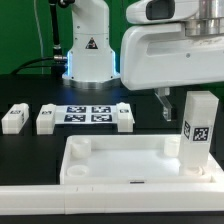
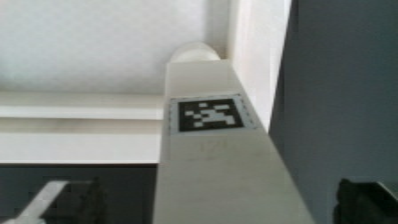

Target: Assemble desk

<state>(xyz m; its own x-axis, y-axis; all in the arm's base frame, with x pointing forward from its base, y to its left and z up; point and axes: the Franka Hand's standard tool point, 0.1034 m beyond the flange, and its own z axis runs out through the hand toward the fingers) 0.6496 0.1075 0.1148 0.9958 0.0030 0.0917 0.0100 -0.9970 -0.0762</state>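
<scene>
The jaws stand apart either side of the leg [image 1: 197,130], not clamping it; the best move is probably to close squarely on its flat faces, keep it plumb and twist it home. The leg stands upright in the desk top's [image 1: 120,160] corner socket, lower right of the exterior frame; its long axis is vertical and its tag faces the camera.

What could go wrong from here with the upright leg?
The leg stands at the desk top's corner with the open pincer straddling it; a finger could brush it on retreat and tilt it. How deeply it is seated cannot be seen, so it might be loose.
</scene>
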